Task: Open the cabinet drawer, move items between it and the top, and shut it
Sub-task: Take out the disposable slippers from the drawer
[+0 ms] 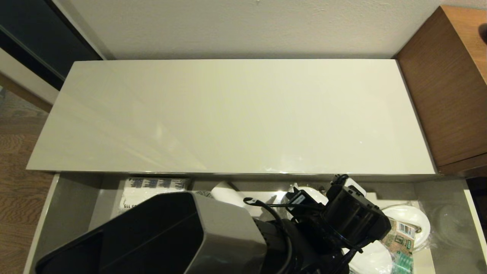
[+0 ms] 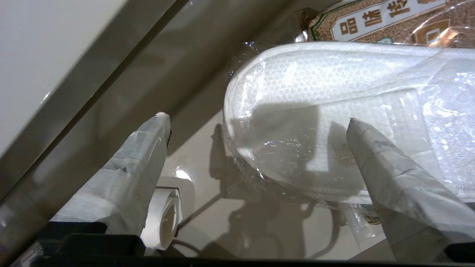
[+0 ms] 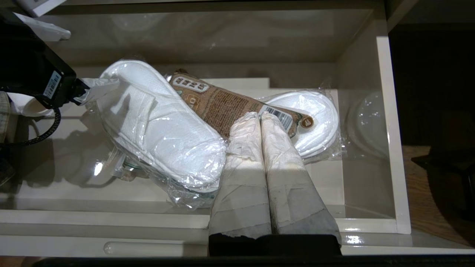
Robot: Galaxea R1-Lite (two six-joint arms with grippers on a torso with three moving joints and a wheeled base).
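So the drawer [image 3: 386, 129] is pulled out under the glossy beige top [image 1: 228, 114], which has nothing on it. All the stuff sits inside the drawer. The wrapped white slippers [image 3: 159, 133] lie on the drawer floor, one big one toward the middle and the other [image 3: 315, 118] further to the right, and a brown printed packet [image 3: 222, 107] rests across the right one, tucked under the edge of the big slipper. A small white paper roll [image 2: 165, 218] lies on the drawer floor near the left gripper [image 2: 256, 122].

The left gripper is down inside the drawer, right over the toe end of the big slipper, jaws spread wide with one taped finger [image 2: 389, 174] over the slipper's wrap and the other off to its side. I can't tell if it actually touches the plastic. The right gripper [image 3: 259, 118] hangs above the front part of the drawer, jaws pressed together, holding nothing, tips lined up over the packet.

There's a brown wooden desk [image 1: 445, 87] to the right of the cabinet.
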